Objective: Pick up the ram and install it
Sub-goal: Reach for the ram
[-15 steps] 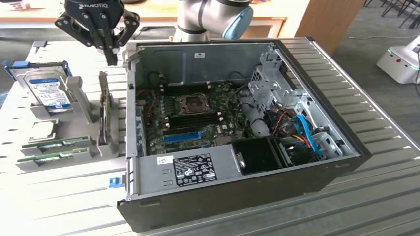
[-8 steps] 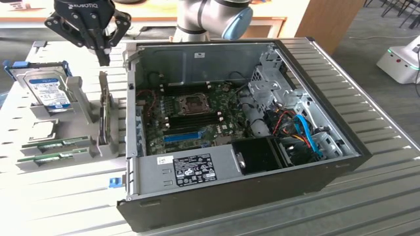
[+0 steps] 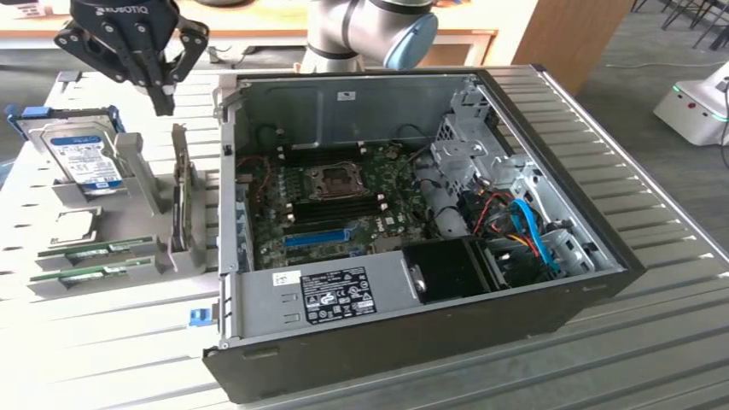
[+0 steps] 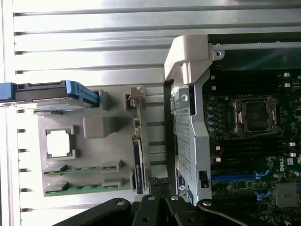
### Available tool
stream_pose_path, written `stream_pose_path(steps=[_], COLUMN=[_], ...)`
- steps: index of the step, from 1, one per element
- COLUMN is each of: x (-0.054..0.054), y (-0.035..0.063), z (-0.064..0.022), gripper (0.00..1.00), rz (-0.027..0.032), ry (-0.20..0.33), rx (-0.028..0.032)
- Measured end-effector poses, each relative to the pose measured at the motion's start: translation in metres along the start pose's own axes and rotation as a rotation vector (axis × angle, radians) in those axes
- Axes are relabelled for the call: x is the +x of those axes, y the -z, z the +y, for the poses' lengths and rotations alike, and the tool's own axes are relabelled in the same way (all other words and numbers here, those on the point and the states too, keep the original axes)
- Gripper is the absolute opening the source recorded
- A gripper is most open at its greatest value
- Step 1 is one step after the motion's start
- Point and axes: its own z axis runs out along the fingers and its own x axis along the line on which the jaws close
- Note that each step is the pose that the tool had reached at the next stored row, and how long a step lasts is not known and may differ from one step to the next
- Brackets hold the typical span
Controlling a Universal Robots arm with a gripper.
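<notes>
Grey rack (image 3: 142, 184) seats two ram sticks (image 3: 101, 250); open case (image 3: 341, 107) holds motherboard (image 3: 330, 201); tool (image 3: 164, 101) pressed together, empty.

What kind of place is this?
Probably a robotics lab or workshop: a robot arm behind an opened computer case on a ribbed metal table, with ram sticks and a hard drive beside it.

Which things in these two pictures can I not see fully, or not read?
- Ram sticks, exterior view: lower edges are sunk in the grey holder, and the label print is unreadable.
- Memory slots, exterior view: the latch positions are too fine to tell.
- Motherboard, wrist view: cut off by the picture's edge.
- Gripper, exterior view: its upper body is cut off by the edge.
</notes>
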Motion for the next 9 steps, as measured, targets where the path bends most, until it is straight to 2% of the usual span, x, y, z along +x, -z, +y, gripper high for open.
stream_pose_path(steps=[9], x=[0.019], y=[0.0003], z=[-0.0014], gripper=[0.11], rz=[-0.0001], ry=[0.000], rx=[0.0000])
